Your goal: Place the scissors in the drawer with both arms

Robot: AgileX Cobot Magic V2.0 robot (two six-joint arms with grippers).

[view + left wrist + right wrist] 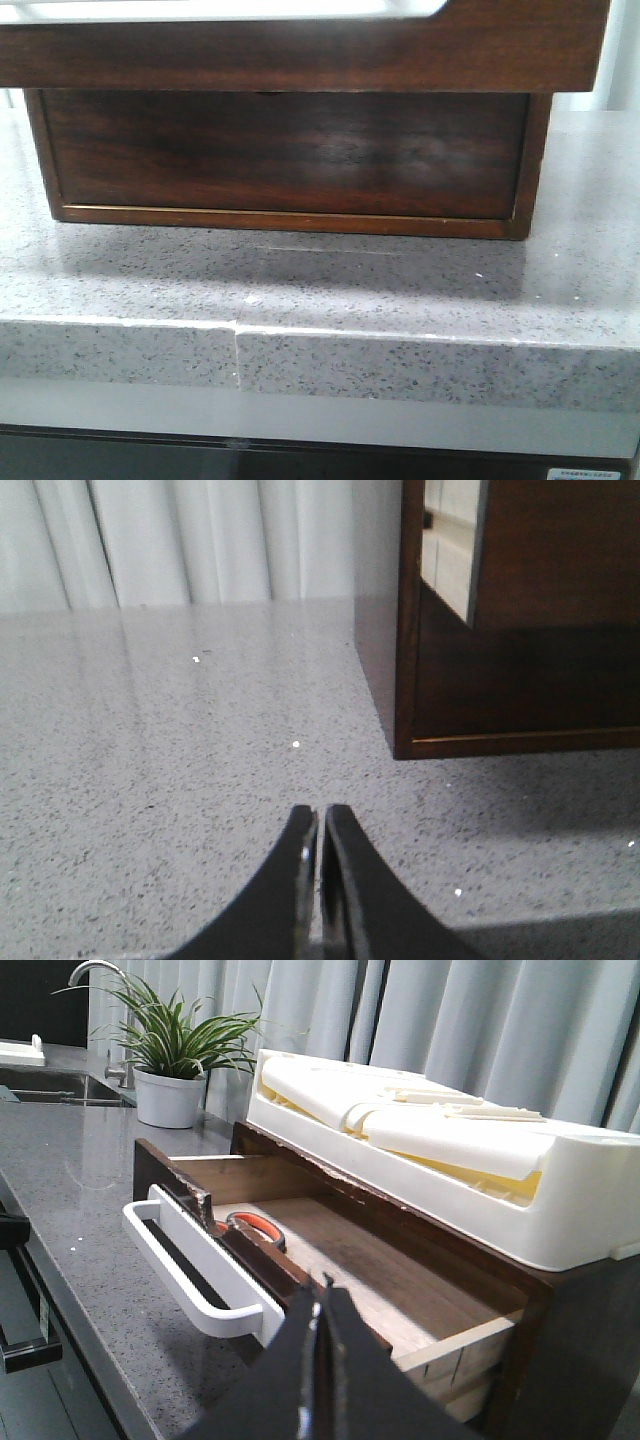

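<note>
The drawer [385, 1272] of the dark wooden box stands pulled out in the right wrist view, with a white bar handle [190, 1278] on its front. The scissors [255, 1227] lie inside it just behind the front; only an orange-lined loop shows. My right gripper [322, 1298] is shut and empty, just above the drawer's front corner. My left gripper [320, 815] is shut and empty, low over the countertop beside the box's corner [405, 730]. In the front view the drawer front [300, 50] juts out over the box's lower panel [290, 155]; neither gripper shows there.
A white foam tray [450, 1150] sits on top of the box. A potted plant [170, 1070] and a sink tap [90, 970] stand further along the speckled grey countertop [300, 290], whose front edge [300, 365] is near the camera. Curtains hang behind.
</note>
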